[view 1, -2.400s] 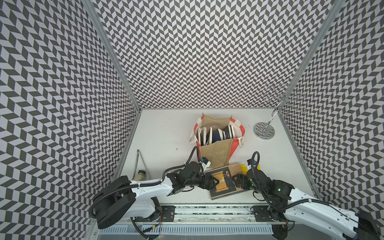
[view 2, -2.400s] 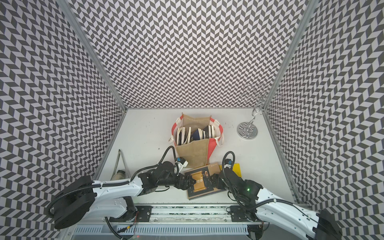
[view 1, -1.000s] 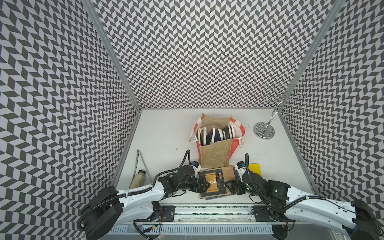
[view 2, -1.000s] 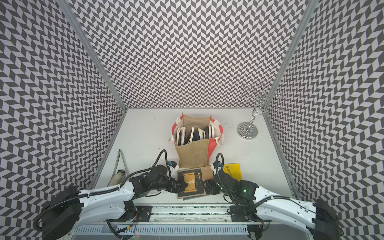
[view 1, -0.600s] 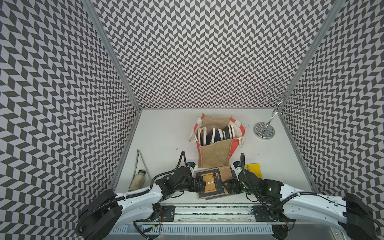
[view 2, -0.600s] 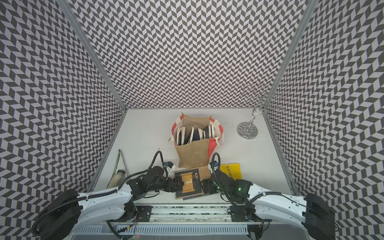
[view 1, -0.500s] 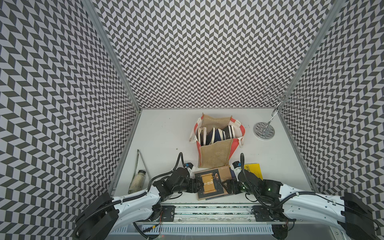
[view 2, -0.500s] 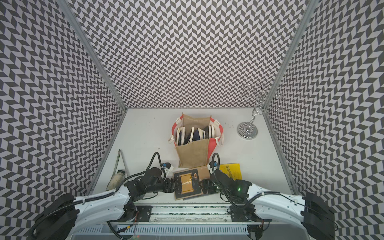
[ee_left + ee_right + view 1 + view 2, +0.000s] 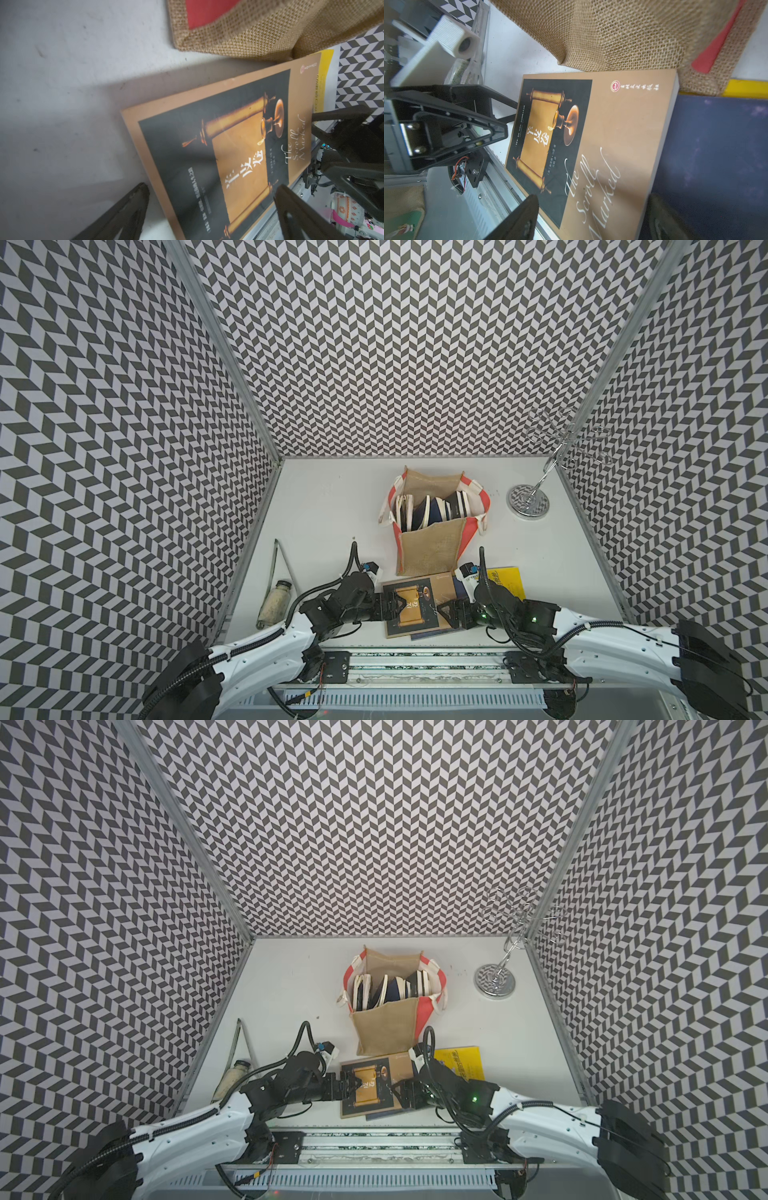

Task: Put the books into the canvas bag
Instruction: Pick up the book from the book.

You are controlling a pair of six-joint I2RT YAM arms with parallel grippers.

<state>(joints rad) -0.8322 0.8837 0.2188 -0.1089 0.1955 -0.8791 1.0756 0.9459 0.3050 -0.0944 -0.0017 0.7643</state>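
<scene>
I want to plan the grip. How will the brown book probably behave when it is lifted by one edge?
The brown book looks like a thin paperback, so it would probably sag. Its smooth cover may slip. It lies on a navy book, which might shift.

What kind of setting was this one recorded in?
Most likely a lab test booth, not a home: chevron-patterned wall panels enclose a white table, two robot arms sit on a rail at its front edge, and props like the canvas bag are staged.

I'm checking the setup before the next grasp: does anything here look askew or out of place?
The brown book lies skewed atop a navy book, its near edge just short of the table's front rail. The canvas bag stands upright; books inside lean unevenly. Nothing looks spilled or damaged.
</scene>
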